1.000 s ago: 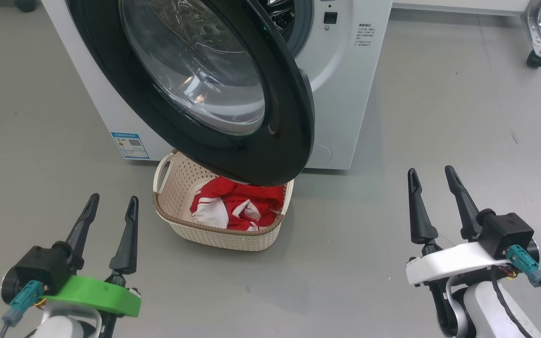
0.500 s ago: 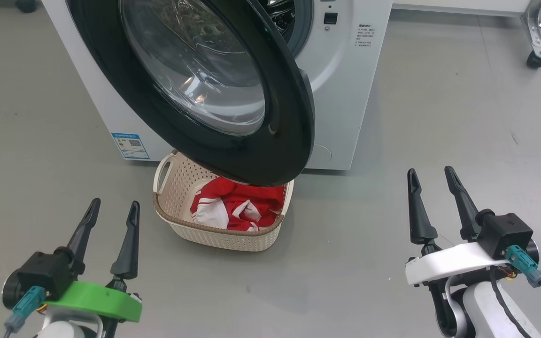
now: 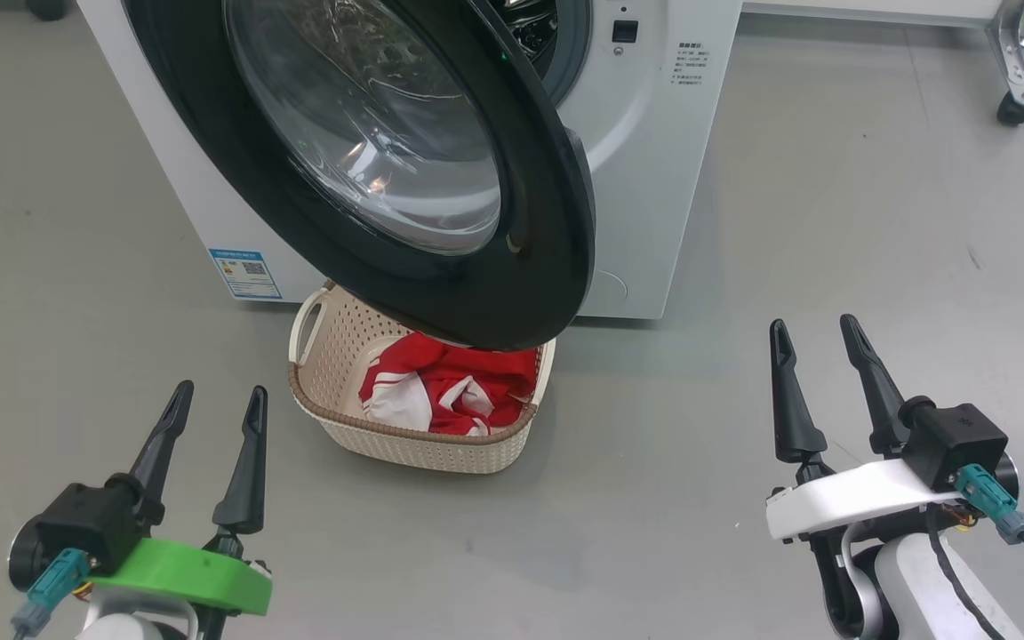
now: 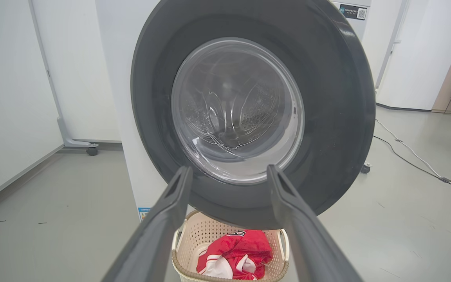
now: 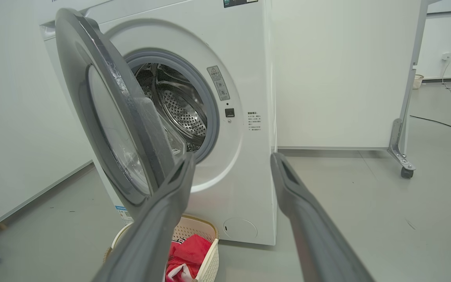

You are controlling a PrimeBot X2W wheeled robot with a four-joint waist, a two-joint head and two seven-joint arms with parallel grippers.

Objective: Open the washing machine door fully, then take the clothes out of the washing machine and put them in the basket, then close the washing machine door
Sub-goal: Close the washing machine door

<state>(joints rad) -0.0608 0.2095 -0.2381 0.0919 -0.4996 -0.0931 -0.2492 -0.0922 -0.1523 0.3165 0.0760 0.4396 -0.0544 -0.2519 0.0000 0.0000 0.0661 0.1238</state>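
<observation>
1. Ahead of the left pincer (image 3: 221, 388), whose two dark fingers stand apart with nothing between them, lies bare grey floor (image 3: 76, 267), smooth and matt, with a few small dark marks.
2. Just beyond that pincer and to its right, the basket (image 3: 423, 449) sits on the floor close before the washing machine (image 3: 654, 178). The clothes (image 3: 450, 391) lie bundled inside it.
3. Over the basket hangs the washing machine door (image 3: 548, 222), swung partly out, its round window facing the left pincer.
4. Low on the washer's front, straight beyond the left pincer, is a small blue label (image 3: 245, 273).
5. The right pincer (image 3: 812, 321) is likewise spread and empty, with the basket well off to its left. Ahead of it and slightly left gapes the washer's mouth, showing the steel drum (image 5: 178, 109).
6. Beyond the right pincer a white panel (image 5: 339, 70) on a castor (image 5: 406, 172) closes off the room, and a cable (image 5: 444, 125) trails over the floor farther right.
</observation>
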